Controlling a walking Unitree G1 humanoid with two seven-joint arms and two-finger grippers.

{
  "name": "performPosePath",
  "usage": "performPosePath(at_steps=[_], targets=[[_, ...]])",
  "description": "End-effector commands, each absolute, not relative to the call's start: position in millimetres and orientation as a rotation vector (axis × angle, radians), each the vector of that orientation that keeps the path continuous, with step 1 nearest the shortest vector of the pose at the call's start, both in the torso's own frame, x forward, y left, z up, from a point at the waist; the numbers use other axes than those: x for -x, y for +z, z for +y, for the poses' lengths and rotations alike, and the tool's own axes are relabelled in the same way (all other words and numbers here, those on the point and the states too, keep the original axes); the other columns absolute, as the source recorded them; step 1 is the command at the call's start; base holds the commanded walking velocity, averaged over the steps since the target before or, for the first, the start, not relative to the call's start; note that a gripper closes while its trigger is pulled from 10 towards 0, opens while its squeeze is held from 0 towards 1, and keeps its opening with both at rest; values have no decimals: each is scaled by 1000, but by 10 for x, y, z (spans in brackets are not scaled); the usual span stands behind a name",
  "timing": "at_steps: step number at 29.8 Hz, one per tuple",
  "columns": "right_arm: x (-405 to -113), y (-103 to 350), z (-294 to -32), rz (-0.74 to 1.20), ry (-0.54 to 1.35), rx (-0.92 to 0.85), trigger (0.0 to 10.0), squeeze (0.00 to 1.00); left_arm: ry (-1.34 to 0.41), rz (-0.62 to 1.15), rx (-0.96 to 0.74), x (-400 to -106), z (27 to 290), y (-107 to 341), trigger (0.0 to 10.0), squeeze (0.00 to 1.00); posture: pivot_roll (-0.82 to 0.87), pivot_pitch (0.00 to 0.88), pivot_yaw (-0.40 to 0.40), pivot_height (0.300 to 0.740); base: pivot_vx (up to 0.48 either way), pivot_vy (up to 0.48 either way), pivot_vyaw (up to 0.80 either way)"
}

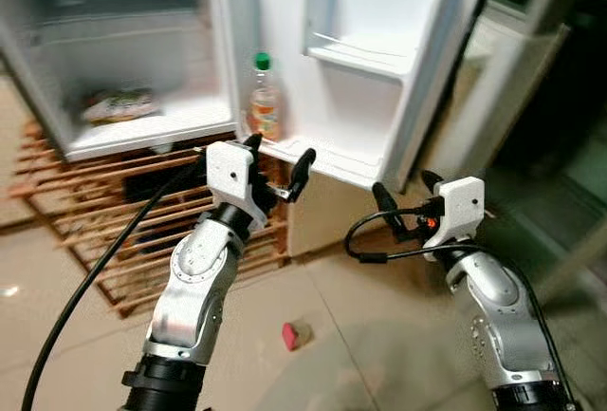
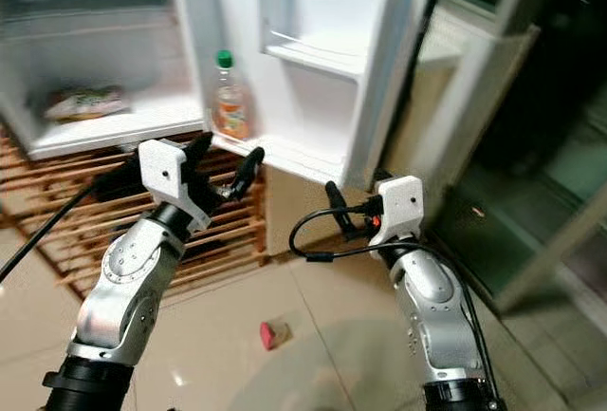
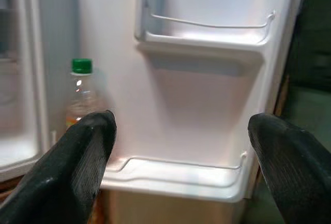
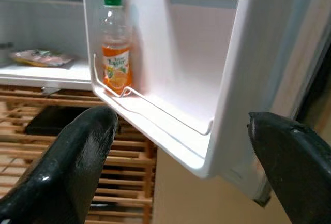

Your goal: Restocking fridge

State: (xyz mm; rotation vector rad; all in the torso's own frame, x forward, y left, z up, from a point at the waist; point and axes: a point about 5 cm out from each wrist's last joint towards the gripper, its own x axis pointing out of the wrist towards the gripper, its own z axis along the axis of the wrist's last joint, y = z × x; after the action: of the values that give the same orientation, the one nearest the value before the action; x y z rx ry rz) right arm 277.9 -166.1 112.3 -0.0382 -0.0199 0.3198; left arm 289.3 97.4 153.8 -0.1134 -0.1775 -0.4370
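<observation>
Fridge door shelf [image 1: 322, 159] (juice bottle [image 1: 264, 100] upright)

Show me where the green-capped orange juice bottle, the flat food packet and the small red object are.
Green-capped orange juice bottle [image 4: 115, 61]: right wrist view, label.
Flat food packet [image 1: 119, 104]: left eye view, middle.
Small red object [image 1: 290, 336]: left eye view, top face.

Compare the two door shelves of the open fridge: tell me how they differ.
The lower door shelf holds an orange-labelled bottle with a green cap at its inner end; the upper door shelf holds nothing visible. The lower sits at the door's bottom edge, the upper midway up. Both are white with a clear rail.
</observation>
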Motion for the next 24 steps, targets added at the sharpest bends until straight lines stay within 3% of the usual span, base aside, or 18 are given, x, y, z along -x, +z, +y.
performPosePath(at_steps=[1, 11, 17, 23, 24], targets=[[-2808, 1145, -1675, -30, 308, 48, 10000, 0, -422, -185, 105, -2944, 967, 1591, 10000, 0, -162, 0, -6, 740, 398, -266, 581], [-2906, 1169, -1745, -40, 252, 80, 10000, 0, -279, -160, 127, -2988, 1123, 1533, 10000, 0, -164, 0, -5, 740, 472, -27, 531], [-3025, 1276, -2097, -66, 54, 114, 10000, 0, -176, -17, 50, -2762, 1631, 1101, 10000, 0, -153, 0, -11, 740, 0, 0, 0], [-2792, 1229, -1967, -21, 303, -6, 10000, 0, -171, 13, 28, -2652, 1671, 970, 10000, 0, -145, 0, -28, 740, 0, 0, 0], [-2571, 959, -1892, 153, 462, -10, 10000, 0, -176, 19, 36, -2656, 1623, 939, 10000, 0, -153, 0, -29, 740, 0, 0, 0]])
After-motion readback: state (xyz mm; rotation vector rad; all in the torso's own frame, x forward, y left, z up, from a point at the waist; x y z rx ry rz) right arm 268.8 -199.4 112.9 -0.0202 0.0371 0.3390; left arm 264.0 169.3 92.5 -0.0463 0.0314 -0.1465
